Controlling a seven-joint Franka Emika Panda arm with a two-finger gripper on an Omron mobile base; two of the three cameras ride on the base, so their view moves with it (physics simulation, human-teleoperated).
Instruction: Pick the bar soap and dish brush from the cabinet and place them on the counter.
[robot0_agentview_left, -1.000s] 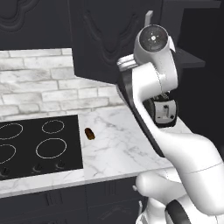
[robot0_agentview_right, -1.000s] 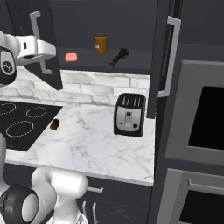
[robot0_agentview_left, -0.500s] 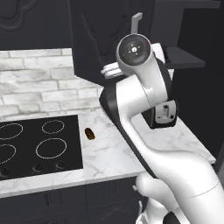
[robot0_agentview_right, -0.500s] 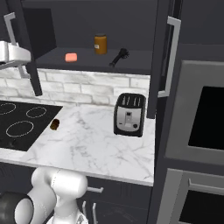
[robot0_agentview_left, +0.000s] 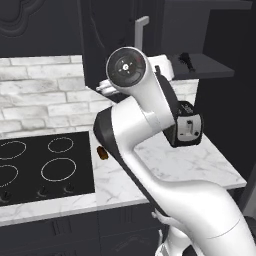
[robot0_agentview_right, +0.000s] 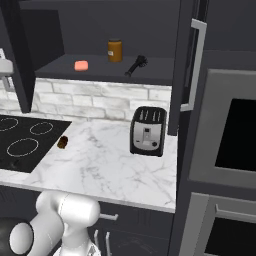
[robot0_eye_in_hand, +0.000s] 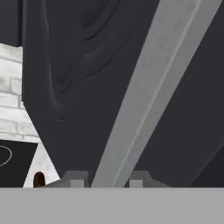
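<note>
Fingers (robot0_eye_in_hand: 105, 178) narrowed around the left door's silver handle (robot0_eye_in_hand: 144, 87), swinging it clear for access. Bar soap (robot0_agentview_right: 81, 65) and dish brush (robot0_agentview_right: 136, 65) sit on the cabinet (robot0_agentview_right: 185, 60) shelf above the counter (robot0_agentview_right: 115, 160).

salmon-pink bar soap (robot0_agentview_right: 81, 65), grey-veined white counter (robot0_agentview_right: 115, 165)

Kitchen: cooktop (robot0_agentview_right: 27, 140), toaster (robot0_agentview_right: 148, 131), marble counter (robot0_agentview_right: 110, 165), wall oven (robot0_agentview_right: 232, 135).
</note>
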